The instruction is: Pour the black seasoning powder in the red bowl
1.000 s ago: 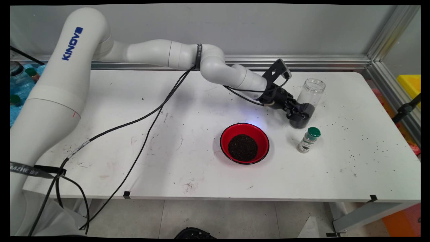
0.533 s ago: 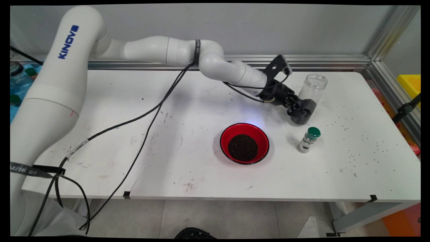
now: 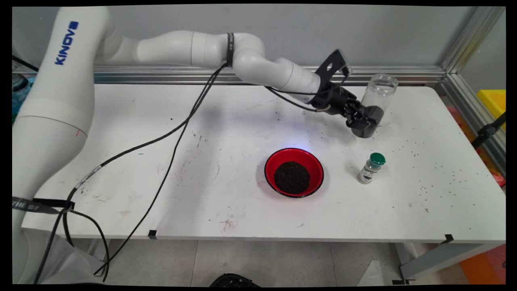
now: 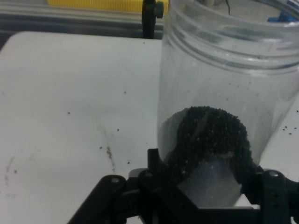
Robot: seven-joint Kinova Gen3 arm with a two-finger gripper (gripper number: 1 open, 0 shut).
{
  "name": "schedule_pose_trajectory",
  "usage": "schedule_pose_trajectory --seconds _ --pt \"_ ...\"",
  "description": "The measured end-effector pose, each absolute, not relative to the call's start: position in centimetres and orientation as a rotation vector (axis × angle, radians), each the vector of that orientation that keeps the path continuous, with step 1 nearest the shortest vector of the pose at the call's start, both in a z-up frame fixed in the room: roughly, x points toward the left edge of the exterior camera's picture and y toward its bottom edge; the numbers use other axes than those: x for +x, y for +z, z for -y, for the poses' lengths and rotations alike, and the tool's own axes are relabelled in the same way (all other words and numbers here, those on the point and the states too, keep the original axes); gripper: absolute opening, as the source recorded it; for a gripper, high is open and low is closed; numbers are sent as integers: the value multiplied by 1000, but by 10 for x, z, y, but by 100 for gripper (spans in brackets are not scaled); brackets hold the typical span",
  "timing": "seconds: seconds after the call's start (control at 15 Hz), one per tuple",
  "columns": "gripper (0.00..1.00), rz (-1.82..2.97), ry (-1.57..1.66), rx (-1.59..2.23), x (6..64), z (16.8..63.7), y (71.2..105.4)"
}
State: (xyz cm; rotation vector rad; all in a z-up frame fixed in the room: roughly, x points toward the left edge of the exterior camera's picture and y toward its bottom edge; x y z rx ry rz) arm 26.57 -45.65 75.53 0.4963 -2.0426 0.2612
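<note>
Tool (image 3: 365, 121) clenched round lower part of clear plastic jar (image 3: 375, 99), gripping at the dark fill. Jar held off the white desk (image 3: 161, 161), tilted, open mouth up and leaning toward far right; no lid on. Partly filled with black granules (image 4: 210, 135), heaped at the bottom, piled unevenly in hand view. Fingers (image 4: 156, 163) pressed on both sides of jar wall in hand view, jar filling right half of that picture.

Red bowl (image 3: 294, 172) with black rim on desk, near-left of the tool, well apart from it; mound of same-looking black granules in its middle. Small spice bottle (image 3: 371, 168) with green cap upright on desk, right of bowl, below the held jar in main view, not touching either. Label on bottle too small to read.

Scattered black grains (image 3: 436, 169) across right part of desk. Scuffs and smudges on desk centre and left. Black cables (image 3: 169, 141) hanging from white arm (image 3: 262, 70) down across left of desk and over near edge. Aluminium rail (image 3: 404, 72) along far edge of desk, grey wall behind. Yellow bin (image 3: 492, 101) beyond right end of desk.
</note>
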Motion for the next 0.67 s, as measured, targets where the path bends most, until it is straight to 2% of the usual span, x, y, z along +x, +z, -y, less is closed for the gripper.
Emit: schedule_pose_trajectory --seconds 0.67 --pt "0 2059 312 423 297 430 807"
